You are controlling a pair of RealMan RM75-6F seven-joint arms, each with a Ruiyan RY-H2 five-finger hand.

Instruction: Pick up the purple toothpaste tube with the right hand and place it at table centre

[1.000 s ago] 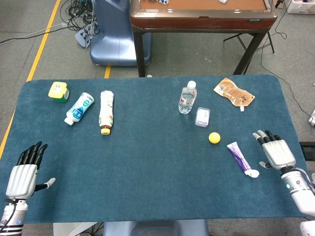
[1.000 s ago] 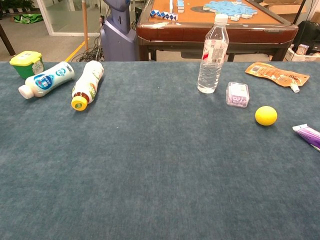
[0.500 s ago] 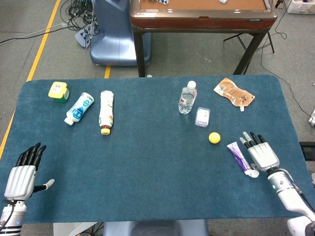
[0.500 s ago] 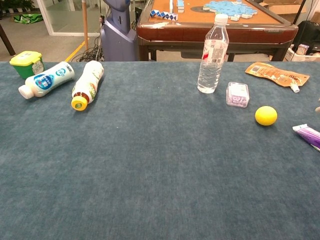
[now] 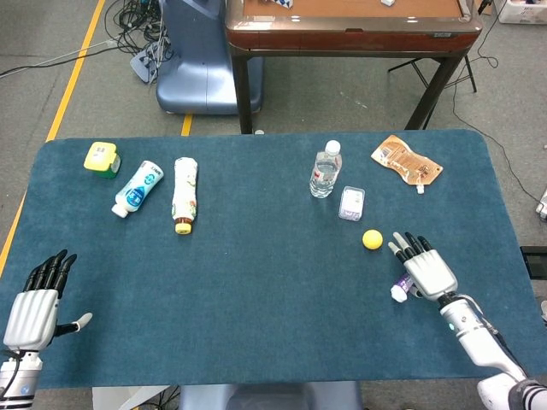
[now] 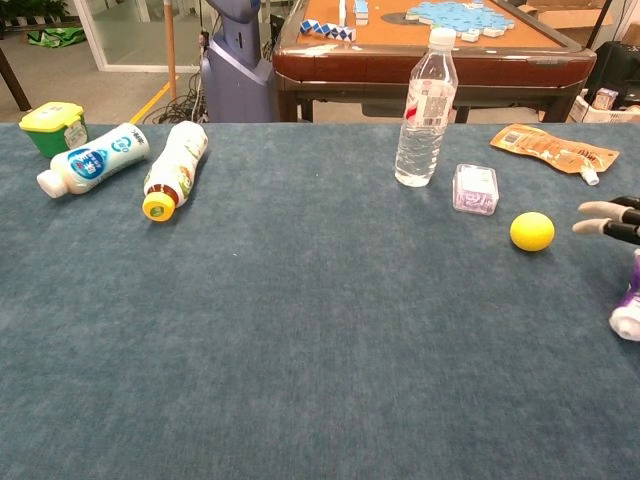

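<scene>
The purple toothpaste tube (image 5: 402,285) lies at the right of the blue table, its white cap (image 6: 625,322) pointing toward the table's near edge. My right hand (image 5: 425,269) is directly over the tube and covers most of its body. Its fingers (image 6: 603,219) stretch out toward the yellow ball (image 5: 372,239). The palm hides whether the thumb grips the tube. My left hand (image 5: 36,301) hovers over the near left corner, fingers apart and holding nothing; the chest view does not show it.
A water bottle (image 5: 325,169), a small clear box (image 5: 351,203) and an orange pouch (image 5: 406,160) sit beyond the ball. Two lying bottles (image 5: 184,193) and a yellow-green tub (image 5: 102,159) are at the far left. A wooden table (image 5: 350,26) stands behind.
My right hand has moved left from the table's right edge onto the tube. The tube has swung round and shifted left, its cap now at the hand's near-left side. My left hand moved slightly nearer.
</scene>
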